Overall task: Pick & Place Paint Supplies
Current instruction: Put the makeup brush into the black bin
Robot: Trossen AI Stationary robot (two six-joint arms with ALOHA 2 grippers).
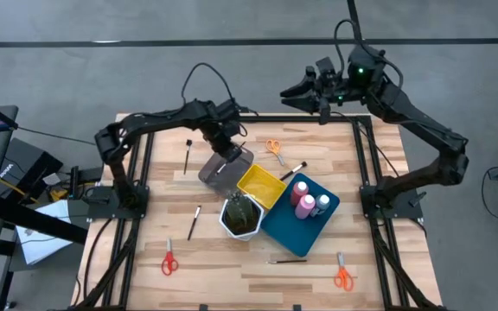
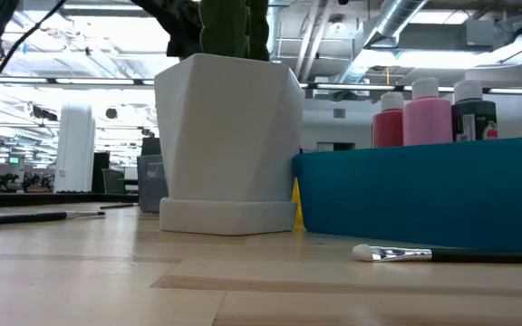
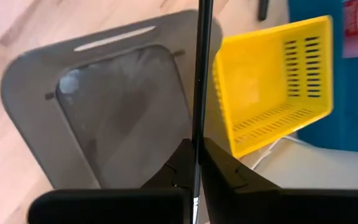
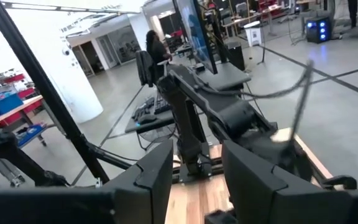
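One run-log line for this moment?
left gripper: shut on brush, over grey tray | right gripper: open, raised behind table

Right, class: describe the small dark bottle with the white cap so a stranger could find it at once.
Find the blue tray on the wooden table, beside the yellow basket. Three bottles stand together inside it. The small dark bottle is the only one not pink, standing nearest the tray's right edge.

Grey concrete floor (image 1: pixel 102 78) with dark lines; ceiling ducts (image 2: pixel 406 23) overhead; desks (image 4: pixel 166 115) behind; a seated person (image 4: pixel 153 50).
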